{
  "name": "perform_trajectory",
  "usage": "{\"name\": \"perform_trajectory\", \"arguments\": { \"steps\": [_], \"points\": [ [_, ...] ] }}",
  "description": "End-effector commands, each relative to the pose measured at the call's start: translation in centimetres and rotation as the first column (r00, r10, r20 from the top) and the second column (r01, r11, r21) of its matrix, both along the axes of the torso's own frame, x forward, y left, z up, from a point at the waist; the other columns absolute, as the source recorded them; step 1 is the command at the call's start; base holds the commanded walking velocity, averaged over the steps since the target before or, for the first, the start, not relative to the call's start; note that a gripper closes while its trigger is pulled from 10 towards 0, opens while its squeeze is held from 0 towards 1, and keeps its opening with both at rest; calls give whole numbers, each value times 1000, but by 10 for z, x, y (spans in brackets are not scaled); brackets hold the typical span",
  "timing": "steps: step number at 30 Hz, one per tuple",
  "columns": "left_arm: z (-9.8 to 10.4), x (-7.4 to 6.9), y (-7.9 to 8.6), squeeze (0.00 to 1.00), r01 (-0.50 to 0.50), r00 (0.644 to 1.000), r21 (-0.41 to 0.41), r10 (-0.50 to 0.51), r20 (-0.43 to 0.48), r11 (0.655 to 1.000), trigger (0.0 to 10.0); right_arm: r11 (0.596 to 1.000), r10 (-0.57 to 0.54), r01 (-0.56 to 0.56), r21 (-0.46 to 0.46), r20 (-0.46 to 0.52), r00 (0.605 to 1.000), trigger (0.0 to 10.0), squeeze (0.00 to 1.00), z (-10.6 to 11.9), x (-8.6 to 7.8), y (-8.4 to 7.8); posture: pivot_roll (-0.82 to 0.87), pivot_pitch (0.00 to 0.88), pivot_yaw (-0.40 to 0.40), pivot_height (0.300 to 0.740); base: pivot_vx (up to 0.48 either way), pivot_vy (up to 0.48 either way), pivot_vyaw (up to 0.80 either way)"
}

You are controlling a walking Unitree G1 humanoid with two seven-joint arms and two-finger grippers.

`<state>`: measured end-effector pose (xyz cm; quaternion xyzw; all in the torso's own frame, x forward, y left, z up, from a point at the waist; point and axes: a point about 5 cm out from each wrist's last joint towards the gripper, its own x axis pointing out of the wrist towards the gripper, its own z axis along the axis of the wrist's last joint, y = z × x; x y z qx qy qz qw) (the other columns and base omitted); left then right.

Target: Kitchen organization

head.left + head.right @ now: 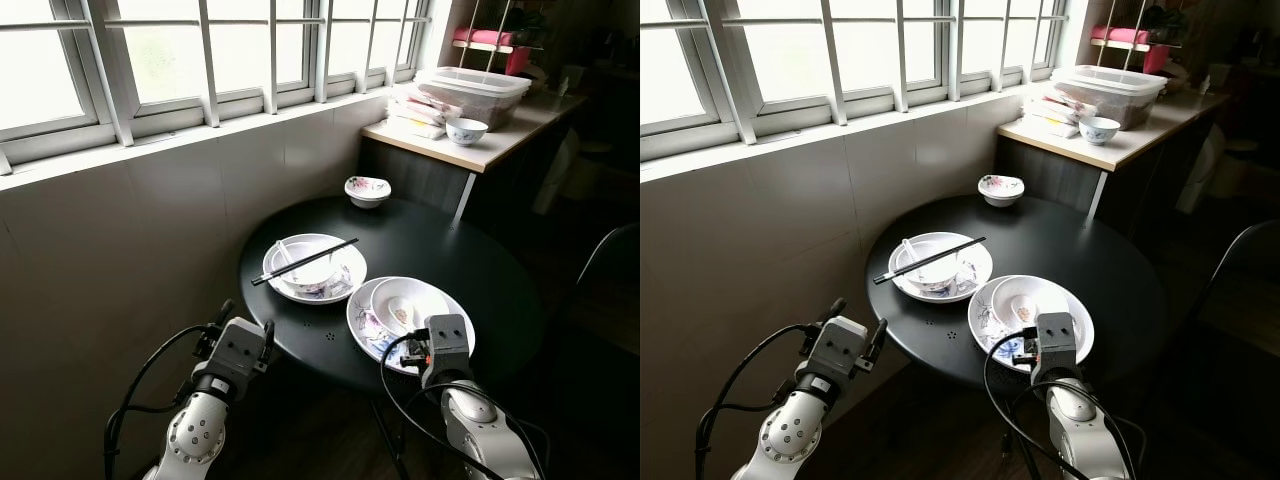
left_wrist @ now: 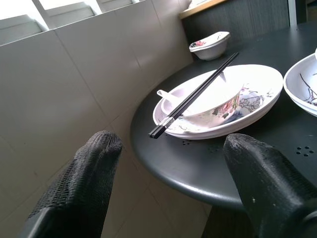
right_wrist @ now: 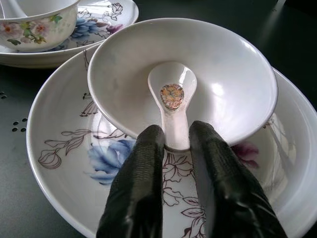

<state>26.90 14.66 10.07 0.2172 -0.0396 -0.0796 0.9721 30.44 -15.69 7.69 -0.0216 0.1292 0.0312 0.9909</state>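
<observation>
**Spoon gripped, table not yet cleared**

The task is judged to be at an early stage. A spoon (image 3: 173, 106) is pinched at its handle between the narrowed fingers of the right gripper (image 3: 176, 141); its white scoop, marked with a small floral motif, lies in a bowl (image 3: 223, 74) set in a flowered plate (image 1: 362, 322) at the near edge of the round table (image 1: 480, 270). The left gripper (image 2: 173, 168) is held wide and empty, short of the table edge. Left to be handled: the second plate (image 1: 345, 282) with chopsticks (image 1: 305, 261) laid across its bowl, and a small dish (image 1: 367, 188) at the far rim.
</observation>
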Motion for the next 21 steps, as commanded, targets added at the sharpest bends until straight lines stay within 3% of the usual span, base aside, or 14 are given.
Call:
{"name": "perform_trajectory", "arguments": {
  "steps": [1,10,15,21],
  "points": [
    [1,1,-3,0,11,1000,8,-11,11,1000,10000,1000,-10,10,18,1,1000,0,0,1,1,-1,10,0,-45,740,0,0,0],
    [0,2,-3,0,7,1000,8,-7,11,1000,10000,1000,-11,10,17,43,999,0,0,7,2,-1,11,0,-45,740,0,0,0],
    [0,2,-3,0,6,1000,9,-6,12,1000,10000,999,15,-4,-49,229,973,0,0,33,6,2,10,0,-46,740,0,0,0],
    [-1,2,-4,0,7,1000,10,-7,12,1000,10000,994,56,-21,-103,347,936,0,0,48,4,8,8,0,-46,740,0,0,0]
  ]
}}
